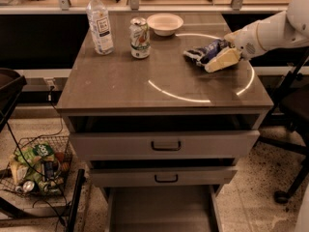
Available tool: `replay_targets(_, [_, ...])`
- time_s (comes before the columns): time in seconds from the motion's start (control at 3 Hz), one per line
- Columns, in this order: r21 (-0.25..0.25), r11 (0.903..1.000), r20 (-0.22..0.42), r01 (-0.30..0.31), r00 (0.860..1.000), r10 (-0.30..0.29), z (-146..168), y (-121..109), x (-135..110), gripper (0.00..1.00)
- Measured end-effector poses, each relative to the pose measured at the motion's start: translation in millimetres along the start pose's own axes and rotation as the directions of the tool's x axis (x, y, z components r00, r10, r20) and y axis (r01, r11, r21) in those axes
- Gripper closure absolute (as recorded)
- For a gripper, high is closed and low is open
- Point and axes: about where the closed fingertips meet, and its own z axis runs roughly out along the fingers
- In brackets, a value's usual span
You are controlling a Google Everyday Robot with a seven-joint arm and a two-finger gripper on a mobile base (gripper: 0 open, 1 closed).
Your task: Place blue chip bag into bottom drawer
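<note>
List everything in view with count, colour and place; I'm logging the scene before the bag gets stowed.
blue chip bag: one, dark blue, right rear of cabinet top
water bottle: one, clear, left rear
can: one, white and green, beside the bottle
bowl: one, white, rear centre
drawer fronts: two, grey, below the top
bottom drawer: one, grey-brown, pulled out, at the floor
wire basket: one, holding green packets, floor left
arm: one, white, from the right
gripper: one, cream, at the bag's right side
</note>
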Motion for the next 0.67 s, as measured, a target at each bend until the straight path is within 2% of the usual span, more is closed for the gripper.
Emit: replay_targets(0.67, [-0.012,0.9999,0.000,-0.001,1.000,0.001,7.2,2.6,0.2,0.65])
